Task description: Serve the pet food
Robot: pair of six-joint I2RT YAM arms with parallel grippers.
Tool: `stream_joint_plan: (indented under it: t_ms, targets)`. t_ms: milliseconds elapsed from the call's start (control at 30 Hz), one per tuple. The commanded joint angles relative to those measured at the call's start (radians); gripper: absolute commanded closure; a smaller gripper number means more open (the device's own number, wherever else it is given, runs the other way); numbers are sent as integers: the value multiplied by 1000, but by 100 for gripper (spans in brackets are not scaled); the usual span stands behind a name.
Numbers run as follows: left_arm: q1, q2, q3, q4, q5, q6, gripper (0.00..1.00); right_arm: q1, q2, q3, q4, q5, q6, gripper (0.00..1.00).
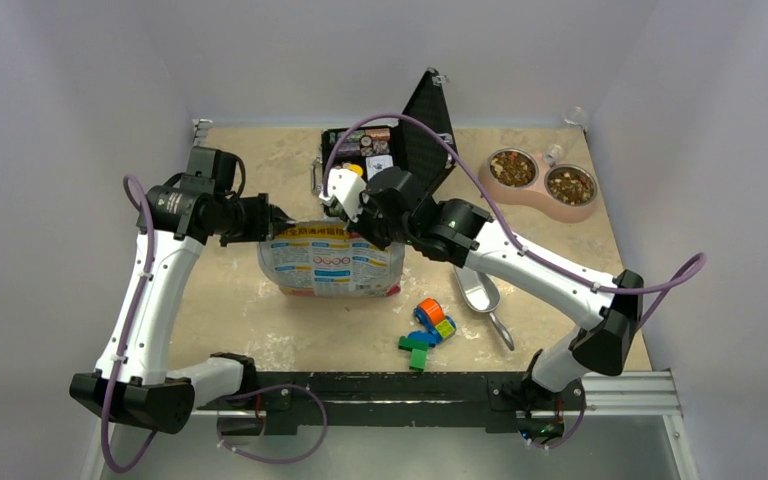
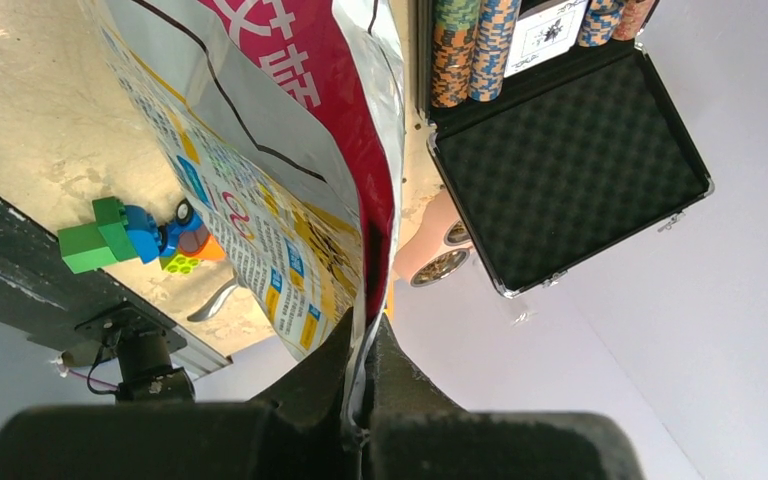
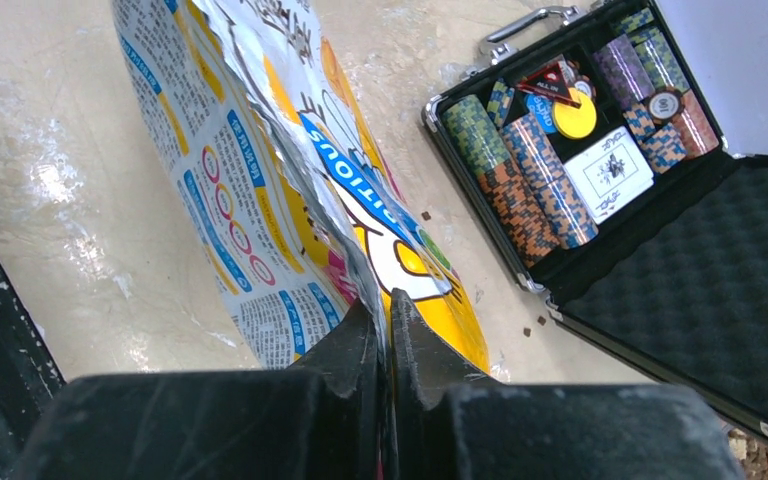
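Observation:
The pet food bag (image 1: 330, 262) stands upright mid-table, printed white, blue, yellow and pink. My left gripper (image 1: 278, 225) is shut on the bag's top left edge; in the left wrist view the gripper (image 2: 363, 330) pinches the foil rim of the bag (image 2: 260, 170). My right gripper (image 1: 360, 232) is shut on the top right edge; in the right wrist view the gripper (image 3: 385, 315) clamps the bag (image 3: 260, 170). Pet food (image 1: 513, 168) fills both cups of a pink double bowl (image 1: 540, 196) at the back right. The bag's contents are hidden.
An open black case of poker chips (image 1: 400, 140) stands right behind the bag, its lid up. A metal scoop (image 1: 480, 295) lies right of the bag. Toy bricks lie near the front rail. A few loose pellets (image 3: 527, 330) lie by the case.

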Motion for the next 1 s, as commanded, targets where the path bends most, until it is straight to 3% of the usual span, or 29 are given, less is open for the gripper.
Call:
stream_joint_plan:
  t_ms: [0,33,67,267,333,400,967]
  targets:
    - [50,-31,57,-49,-168,7,100,-134,-125,-44,-185,341,-4,93]
    - [49,-31,55,-49,-168,7,100,-134,-133,-54,-183,339,-10,100]
    - [49,-32,54,-49,-168,6,100,-136,-140,-57,-190,333,-14,100]
    - [51,-33,58,-52,-171,4,100,-161,-193,-111,-173,321,-11,100]
    - [51,-33,60,-55,-172,4,100,-170,-205,-131,-168,346,-16,92]
    - [51,-34,60,-56,-171,4,100,-188,-214,-145,-176,334,-28,100]
    - [63,-16,82,-66,-208,2,100,-239,-398,-338,-162,281,-112,100]
